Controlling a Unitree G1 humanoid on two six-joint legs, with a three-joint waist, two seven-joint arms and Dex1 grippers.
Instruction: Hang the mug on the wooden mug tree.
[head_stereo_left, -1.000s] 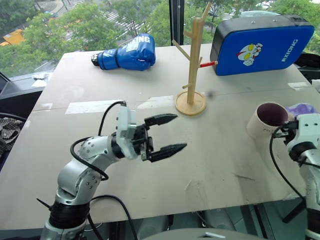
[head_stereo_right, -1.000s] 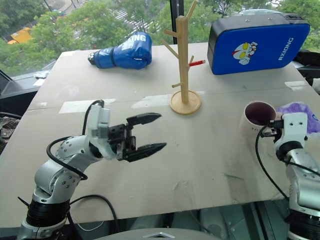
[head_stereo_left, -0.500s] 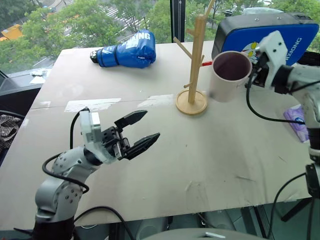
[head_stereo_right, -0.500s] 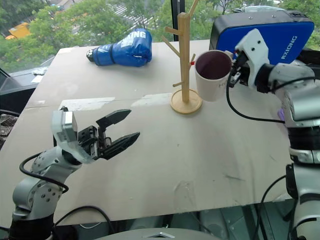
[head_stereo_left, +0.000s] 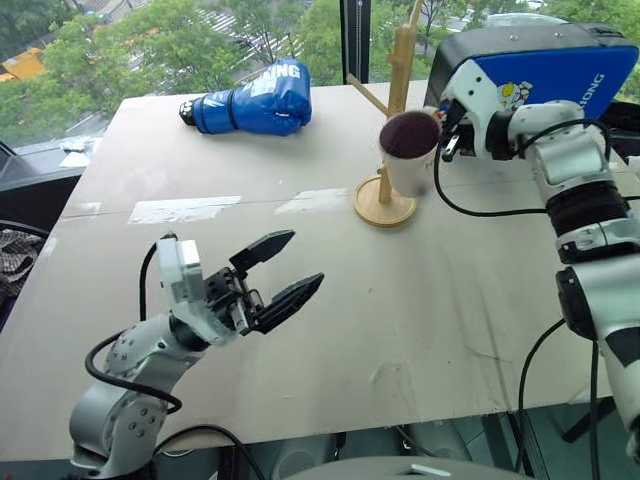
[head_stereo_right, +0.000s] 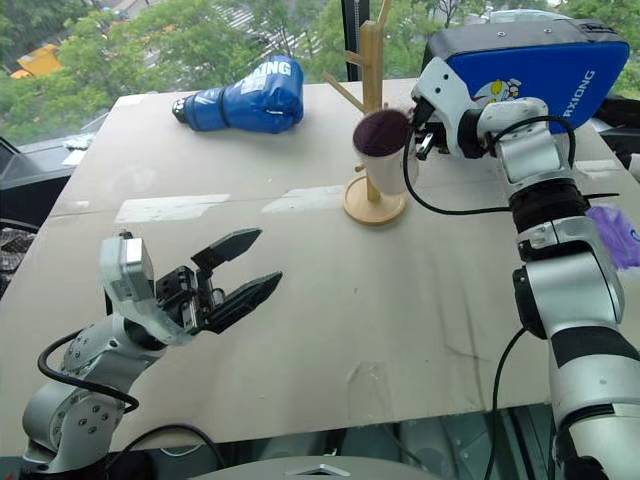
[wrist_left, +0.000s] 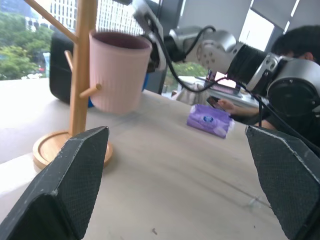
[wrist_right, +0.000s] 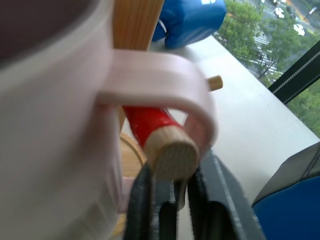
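Observation:
The white mug (head_stereo_left: 408, 160) with a dark maroon inside hangs in the air right beside the pole of the wooden mug tree (head_stereo_left: 400, 70). In the right wrist view, a red-tipped peg (wrist_right: 167, 150) passes through the mug's handle (wrist_right: 195, 105). My right gripper (head_stereo_left: 445, 138) reaches in from the right and is shut on the lower part of that handle. Over the near left of the table, my left gripper (head_stereo_left: 305, 258) stands open and empty, well short of the tree. The left wrist view shows the mug (wrist_left: 119, 75) against the pole (wrist_left: 82, 75).
A blue boxing glove (head_stereo_left: 255, 105) lies at the far left of the table. A blue pad (head_stereo_left: 540, 60) stands behind the tree at the far right. A purple tissue pack (head_stereo_right: 620, 235) lies at the right edge. A person (wrist_left: 300, 45) sits beyond the table.
My right arm lifted the mug from the table's right side and carried it left to the tree, where a peg now passes through the handle. My left gripper drew back slightly.

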